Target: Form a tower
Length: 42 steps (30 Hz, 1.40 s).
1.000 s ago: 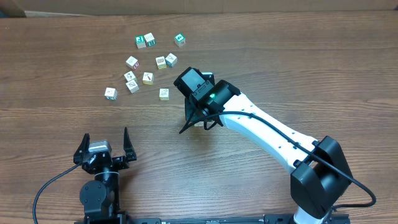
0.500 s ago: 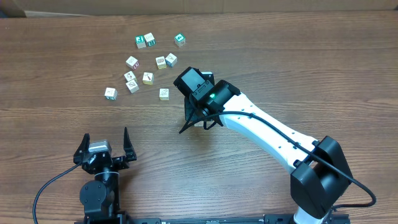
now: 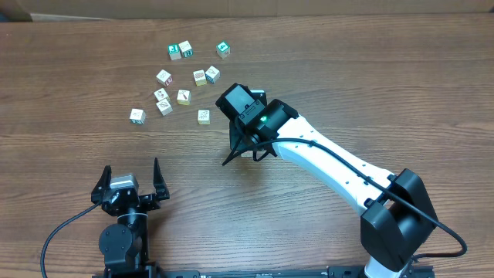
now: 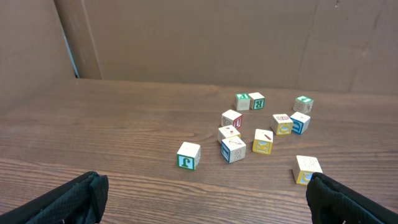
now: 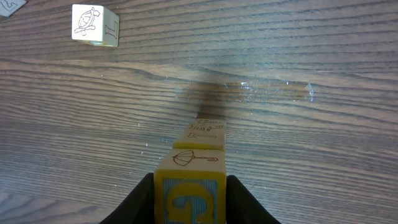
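My right gripper [image 5: 189, 208] is shut on a yellow cube [image 5: 189, 186] with a blue G face and an umbrella drawing. Black fingers [image 5: 244, 204] press both of its sides. Just past it, in line with it, a pale cube of the tower [image 5: 205, 129] shows one drawn face. Whether the two cubes touch I cannot tell. Overhead, the right gripper [image 3: 248, 148] points down near the table's middle and hides the tower beneath it. My left gripper [image 3: 131, 179] rests open at the front left, its fingertips [image 4: 74, 199] wide apart over bare wood.
Several loose cubes [image 3: 184, 96] lie scattered at the back left, also seen ahead of the left gripper as the cubes [image 4: 235, 149]. One turtle-marked cube [image 5: 94, 25] lies far left in the right wrist view. Cardboard walls [image 4: 186, 37] stand behind the table.
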Motion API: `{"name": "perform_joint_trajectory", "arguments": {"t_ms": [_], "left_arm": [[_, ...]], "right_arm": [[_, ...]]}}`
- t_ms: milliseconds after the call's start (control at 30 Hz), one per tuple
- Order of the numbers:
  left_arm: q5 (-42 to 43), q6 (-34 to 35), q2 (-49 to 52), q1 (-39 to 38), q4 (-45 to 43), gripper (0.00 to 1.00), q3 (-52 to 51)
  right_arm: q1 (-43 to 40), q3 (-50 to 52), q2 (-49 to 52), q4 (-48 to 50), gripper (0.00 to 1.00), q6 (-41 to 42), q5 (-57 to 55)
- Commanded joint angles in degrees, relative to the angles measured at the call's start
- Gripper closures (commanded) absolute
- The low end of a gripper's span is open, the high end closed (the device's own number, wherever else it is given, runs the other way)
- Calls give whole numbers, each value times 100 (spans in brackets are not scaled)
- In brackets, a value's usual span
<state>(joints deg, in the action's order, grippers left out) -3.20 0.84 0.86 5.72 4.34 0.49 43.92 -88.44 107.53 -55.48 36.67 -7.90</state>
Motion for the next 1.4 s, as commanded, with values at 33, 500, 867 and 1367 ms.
{"name": "perform_joint_trajectory", "arguments": {"t_ms": [33,500,867,1367], "left_arm": [[7,-129,-59,-11,-11,0,-20],[7,-129,-59,-11,-11,0,-20],[7,-129,-59,-11,-11,0,-20],[7,-129,-59,-11,-11,0,-20]], "right_arm": [[26,-164,-13,39,70,83,-48],[26,-164,-13,50,69,83,-68],[26,-164,-13,33,66,83,-68],[26,-164,-13,35,28,83,-68]]}}
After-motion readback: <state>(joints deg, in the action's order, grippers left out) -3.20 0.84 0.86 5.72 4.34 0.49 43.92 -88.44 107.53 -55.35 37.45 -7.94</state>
